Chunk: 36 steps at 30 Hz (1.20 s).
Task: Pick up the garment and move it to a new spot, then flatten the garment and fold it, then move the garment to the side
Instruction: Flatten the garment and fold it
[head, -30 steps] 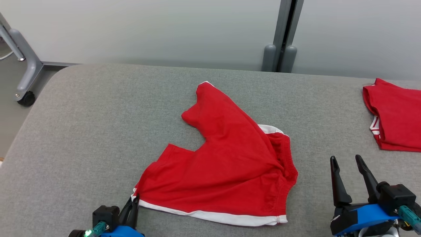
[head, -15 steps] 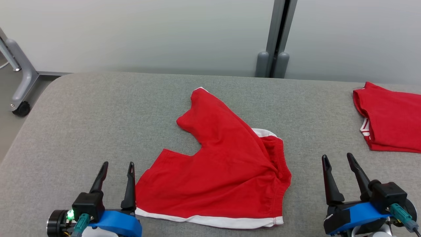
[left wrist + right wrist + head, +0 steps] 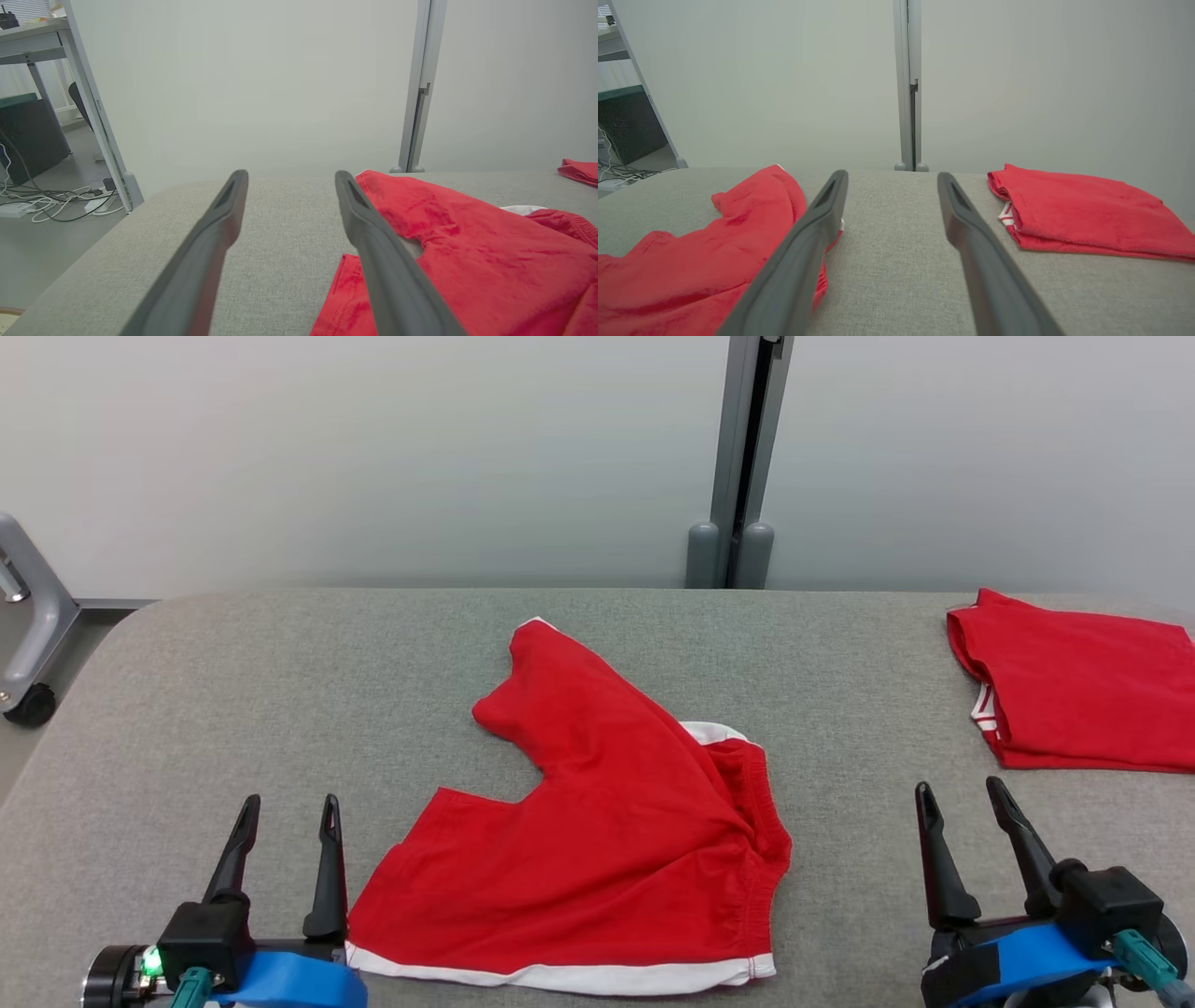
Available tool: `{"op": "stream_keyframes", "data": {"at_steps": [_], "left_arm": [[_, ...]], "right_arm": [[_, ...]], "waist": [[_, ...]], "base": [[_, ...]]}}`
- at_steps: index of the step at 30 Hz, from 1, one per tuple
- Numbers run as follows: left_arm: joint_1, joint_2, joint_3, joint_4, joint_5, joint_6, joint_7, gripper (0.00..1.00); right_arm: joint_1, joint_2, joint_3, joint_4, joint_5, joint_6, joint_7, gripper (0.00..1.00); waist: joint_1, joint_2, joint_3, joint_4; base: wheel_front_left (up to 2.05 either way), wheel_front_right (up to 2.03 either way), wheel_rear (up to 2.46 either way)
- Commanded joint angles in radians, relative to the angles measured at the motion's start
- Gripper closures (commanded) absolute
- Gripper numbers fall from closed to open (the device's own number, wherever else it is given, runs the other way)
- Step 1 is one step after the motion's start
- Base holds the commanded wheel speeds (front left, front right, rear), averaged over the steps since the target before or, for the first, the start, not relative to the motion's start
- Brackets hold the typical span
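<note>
**Asker:** What has changed in the last second?

**Describer:** Since a second ago the left claw [image 3: 290, 801] has let go of the near left corner of the red shorts [image 3: 597, 840]. Its two fingers were pinched together on that corner and now stand apart, just left of the cloth. The head camera has shifted too.

**Asker:** What does the head view show?

**Describer:** Red shorts lie spread near the middle of a grey padded table [image 3: 280, 691]. One leg points toward the far edge, a white band runs along the near edge, and the gathered waistband is on the right. At lower right, the right claw [image 3: 960, 787] has its fingers apart, holds nothing and is well clear of the shorts. A folded red garment [image 3: 1074, 695] rests at the table's far right. A grey post [image 3: 742, 457] rises behind the table.

**Asker:** And the left wrist view?

**Describer:** The left claw [image 3: 292, 175] is spread, with bare table between its fingers. The shorts [image 3: 467, 252] lie to the right, and one finger overlaps their edge. It is above them and does not touch them.

**Asker:** The right wrist view?

**Describer:** The right claw [image 3: 892, 174] is spread over bare table. The shorts [image 3: 714, 261] are on the left and the folded red garment [image 3: 1073, 214] is on the right.
</note>
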Motion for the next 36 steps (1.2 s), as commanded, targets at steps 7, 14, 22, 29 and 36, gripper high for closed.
{"op": "stream_keyframes", "data": {"at_steps": [7,14,22,29,36], "left_arm": [[0.036,0.009,0.039,-0.027,0.019,-0.022,-0.002,0.00],[0.040,0.001,0.050,-0.025,0.033,-0.035,-0.002,0.00],[0.032,-0.010,0.050,-0.001,0.040,-0.055,-0.002,0.00],[0.021,-0.015,0.026,0.107,0.024,-0.089,-0.002,0.00],[-0.012,-0.004,-0.004,0.257,0.007,-0.115,-0.002,0.00]], "right_arm": [[0.058,-0.001,-0.028,-0.053,-0.006,0.000,0.016,0.00],[0.085,-0.001,-0.029,-0.084,0.000,0.000,0.037,0.00],[0.075,-0.001,0.015,-0.079,-0.018,0.000,0.059,0.00],[0.081,-0.027,0.132,-0.028,-0.023,0.000,0.078,0.00],[0.053,-0.069,0.286,0.062,0.014,0.000,0.103,0.00]], "waist": [[0.0001,0.0000,-0.007,-0.005],[0.0001,0.0000,-0.002,-0.006],[0.0001,0.0000,0.008,-0.003],[0.0001,0.0000,0.023,0.003],[0.0001,0.0000,0.049,0.000]], "base": [[0.00,0.00,0.00],[0.00,0.00,0.00],[0.00,0.00,0.00],[0.00,0.00,0.00],[0.00,0.00,0.00]]}}
